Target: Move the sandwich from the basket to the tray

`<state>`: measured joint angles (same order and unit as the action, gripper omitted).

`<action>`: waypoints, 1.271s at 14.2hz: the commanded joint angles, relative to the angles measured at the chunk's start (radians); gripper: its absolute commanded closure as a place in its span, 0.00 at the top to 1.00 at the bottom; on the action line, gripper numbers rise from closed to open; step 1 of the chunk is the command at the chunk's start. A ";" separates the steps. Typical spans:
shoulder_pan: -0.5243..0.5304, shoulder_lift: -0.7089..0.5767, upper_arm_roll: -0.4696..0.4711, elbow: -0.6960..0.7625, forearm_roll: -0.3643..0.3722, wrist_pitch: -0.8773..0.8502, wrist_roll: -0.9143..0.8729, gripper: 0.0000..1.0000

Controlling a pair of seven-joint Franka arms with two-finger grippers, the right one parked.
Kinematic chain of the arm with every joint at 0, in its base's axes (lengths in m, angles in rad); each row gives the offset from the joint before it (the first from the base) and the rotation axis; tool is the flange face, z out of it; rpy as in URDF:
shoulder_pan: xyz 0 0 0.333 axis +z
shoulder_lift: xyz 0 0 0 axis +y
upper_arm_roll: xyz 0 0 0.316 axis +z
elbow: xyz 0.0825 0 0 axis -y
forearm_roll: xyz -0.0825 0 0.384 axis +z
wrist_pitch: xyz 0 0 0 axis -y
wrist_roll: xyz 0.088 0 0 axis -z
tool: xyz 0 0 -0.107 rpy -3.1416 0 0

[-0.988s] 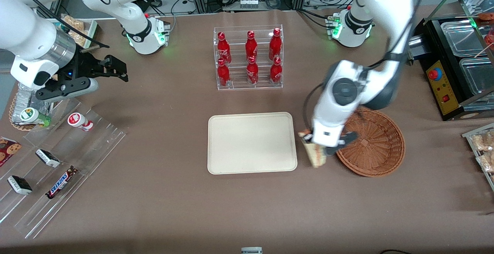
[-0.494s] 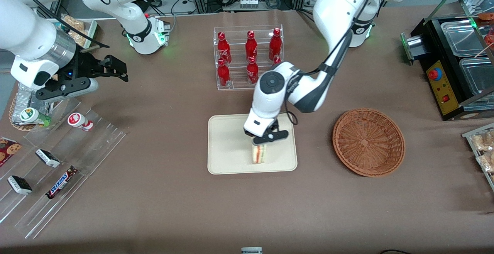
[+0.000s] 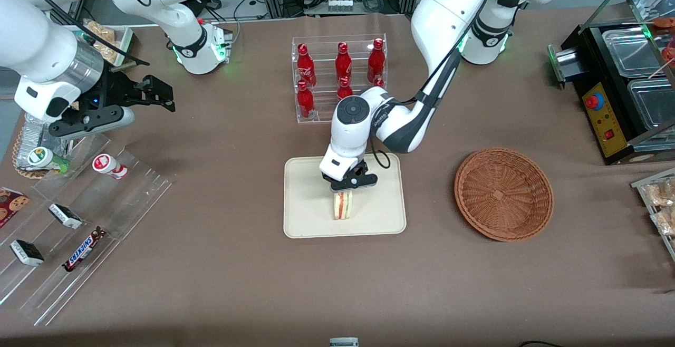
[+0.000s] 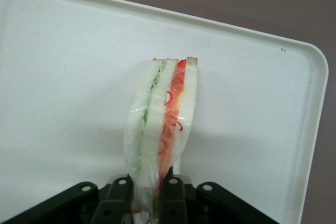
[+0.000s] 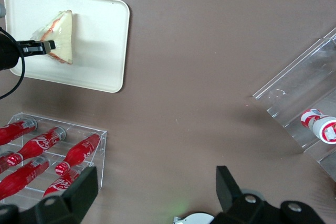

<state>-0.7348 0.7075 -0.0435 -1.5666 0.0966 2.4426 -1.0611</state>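
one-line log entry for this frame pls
phase: placing | claw: over tray, shut on sandwich | sandwich: held upright above tray, contact unclear | basket: empty | release: not yet

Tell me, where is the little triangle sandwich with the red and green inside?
The clear-wrapped triangular sandwich is over the cream rectangular plastic tray, gripped by the left arm's black two-finger gripper; the round brown wicker basket sits beside the tray.

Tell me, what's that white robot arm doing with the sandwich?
The working arm's gripper holds a wrapped sandwich by one corner, its jaws shut on it, over the cream tray. The wicker basket toward that arm's end of the table has nothing in it. Whether the sandwich already touches the tray can't be told; it has not been released.
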 commanded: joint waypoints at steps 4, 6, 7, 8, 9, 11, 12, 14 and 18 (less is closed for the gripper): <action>0.005 -0.126 0.011 0.025 0.022 -0.130 -0.016 1.00; 0.044 -0.213 0.011 0.025 0.017 -0.213 -0.013 1.00; 0.072 -0.241 0.010 0.025 0.021 -0.262 -0.010 1.00; 0.083 -0.282 0.011 0.022 0.028 -0.319 0.015 1.00; 0.109 -0.318 0.011 0.014 0.026 -0.382 0.057 1.00; 0.187 -0.364 0.010 0.010 0.006 -0.532 0.162 1.00; 0.234 -0.382 0.010 0.008 0.002 -0.548 0.197 1.00; 0.329 -0.431 0.008 -0.019 -0.009 -0.573 0.272 1.00; 0.481 -0.514 0.008 -0.053 -0.011 -0.675 0.530 1.00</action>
<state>-0.3099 0.2664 -0.0206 -1.5723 0.0980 1.8133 -0.6278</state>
